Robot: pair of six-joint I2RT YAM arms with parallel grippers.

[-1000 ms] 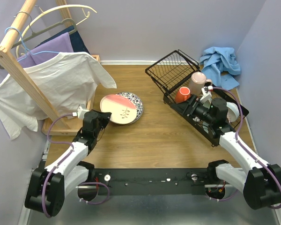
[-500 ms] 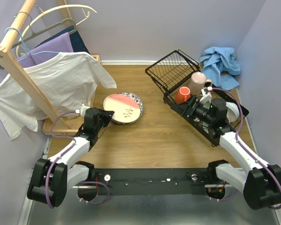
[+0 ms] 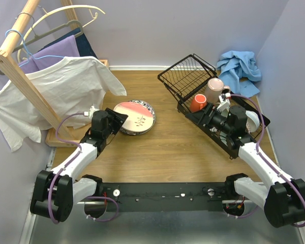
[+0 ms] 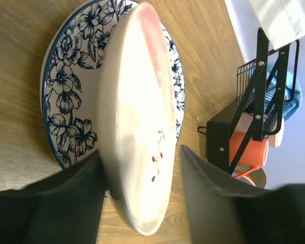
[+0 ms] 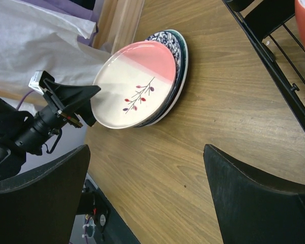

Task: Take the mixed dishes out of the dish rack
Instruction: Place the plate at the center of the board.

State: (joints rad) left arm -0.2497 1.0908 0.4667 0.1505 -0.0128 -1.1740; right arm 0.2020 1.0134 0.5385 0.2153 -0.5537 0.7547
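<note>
The pink-and-cream plate (image 3: 136, 117) with a leaf sprig lies on a blue patterned plate (image 3: 149, 109) at mid table. My left gripper (image 3: 117, 121) is open at its near-left edge, the rim (image 4: 142, 152) between the fingers; one finger touches the underside and a gap shows at the other. The black dish rack (image 3: 188, 76) holds an orange mug (image 3: 197, 102), a pink mug (image 3: 214, 89) and a white bowl (image 3: 251, 119). Over the rack my right gripper (image 3: 207, 116) stands wide open and holds nothing (image 5: 146, 150).
A wooden clothes stand with a white T-shirt (image 3: 56, 96) and hangers fills the left side, close behind the left arm. A blue cloth (image 3: 239, 68) lies behind the rack at the back right. Purple walls close in the table.
The left gripper has moved away from the base toward the plates, and the pink-and-cream plate has slid right, further onto the patterned plate. The right arm has stayed put.
</note>
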